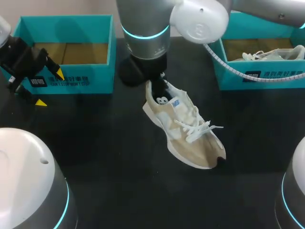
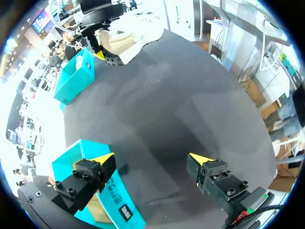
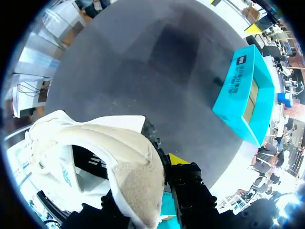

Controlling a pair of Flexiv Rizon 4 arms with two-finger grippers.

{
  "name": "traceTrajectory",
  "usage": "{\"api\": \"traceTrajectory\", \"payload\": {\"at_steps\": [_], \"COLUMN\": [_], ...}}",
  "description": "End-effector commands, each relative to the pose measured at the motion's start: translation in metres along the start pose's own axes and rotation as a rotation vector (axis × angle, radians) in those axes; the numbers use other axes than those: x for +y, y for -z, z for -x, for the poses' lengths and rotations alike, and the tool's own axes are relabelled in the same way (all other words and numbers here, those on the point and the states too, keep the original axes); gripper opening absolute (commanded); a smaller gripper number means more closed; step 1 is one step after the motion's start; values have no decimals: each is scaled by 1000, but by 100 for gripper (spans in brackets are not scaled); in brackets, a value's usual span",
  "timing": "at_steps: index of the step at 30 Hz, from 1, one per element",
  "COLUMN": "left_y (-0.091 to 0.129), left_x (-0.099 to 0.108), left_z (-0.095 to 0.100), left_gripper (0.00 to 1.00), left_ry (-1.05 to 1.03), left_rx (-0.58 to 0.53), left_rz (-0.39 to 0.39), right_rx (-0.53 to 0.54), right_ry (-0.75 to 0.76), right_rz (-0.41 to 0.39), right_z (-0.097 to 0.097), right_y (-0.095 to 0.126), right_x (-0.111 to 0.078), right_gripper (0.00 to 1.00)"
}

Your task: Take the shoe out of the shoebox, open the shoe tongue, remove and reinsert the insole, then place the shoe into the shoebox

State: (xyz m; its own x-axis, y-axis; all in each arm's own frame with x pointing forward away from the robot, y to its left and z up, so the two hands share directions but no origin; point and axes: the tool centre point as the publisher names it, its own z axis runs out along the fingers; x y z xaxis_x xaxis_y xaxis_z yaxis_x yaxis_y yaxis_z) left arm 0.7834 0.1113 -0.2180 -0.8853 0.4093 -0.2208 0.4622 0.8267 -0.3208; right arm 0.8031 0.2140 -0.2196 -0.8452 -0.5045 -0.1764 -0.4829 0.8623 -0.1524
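Two teal boxes stand on the tabletop [image 1: 109, 157]: the left shoebox [image 1: 66, 81] at the far left corner, open and with only its brown floor showing, and the right shoebox [image 1: 257, 76] at the far right corner, with a second shoe [image 1: 271, 55] lying in it. The shoe [image 1: 183, 129], cream and white, is held in the air out of both boxes, above the middle of the tabletop. Its heel points to the far edge and its toe to the near right. The right arm enters from the far right and comes down over the heel. In the right wrist view the right gripper [image 3: 147, 171] has the heel collar between its fingers. One yellow tip presses the outer side and the other is covered by the shoe, so I judge the fingers clamped on the heel. That hold would steady the shoe and keep the mouth facing up for work on the tongue. The left gripper [image 1: 50, 88] hangs at the left edge, just in front of the left shoebox. Its fingers are spread wide with nothing between them, and it is well apart from the shoe. It appears parked clear until a second hold is needed. The laces [image 1: 198, 126] lie across the tongue, so by my judgement they are not yet removed and the tongue is not yet opened.
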Motion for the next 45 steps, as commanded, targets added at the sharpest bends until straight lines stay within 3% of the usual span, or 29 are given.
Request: {"api": "traceTrajectory", "payload": {"at_steps": [1,9,13,20,24,33,41,45], "left_y": [0,0,0,0,0,0,0,0], "left_x": [-1,-1,-1,-1,-1,-1,-1,-1], "left_z": [-1,-1,-1,-1,-1,-1,-1,-1], "left_gripper": [100,100,100,100,100,100,100,100], "left_ry": [0,0,0,0,0,0,0,0], "left_rx": [1,1,1,1,1,1,1,1], "left_rz": [4,4,4,4,4,4,4,4], "right_rx": [-1,-1,14,52,68,57,61,61], "right_ry": [0,0,7,-59,-84,-171,-212,-212], "right_rz": [1,1,-39,-60,-91,-156,-201,-201], "right_z": [0,0,-4,-11,-10,-6,6,6], "right_y": [0,0,7,17,41,83,119,119], "right_x": [0,0,-13,-66,-106,-175,-219,-219], "right_gripper": [0,0,0,0,0,0,0,0]}}
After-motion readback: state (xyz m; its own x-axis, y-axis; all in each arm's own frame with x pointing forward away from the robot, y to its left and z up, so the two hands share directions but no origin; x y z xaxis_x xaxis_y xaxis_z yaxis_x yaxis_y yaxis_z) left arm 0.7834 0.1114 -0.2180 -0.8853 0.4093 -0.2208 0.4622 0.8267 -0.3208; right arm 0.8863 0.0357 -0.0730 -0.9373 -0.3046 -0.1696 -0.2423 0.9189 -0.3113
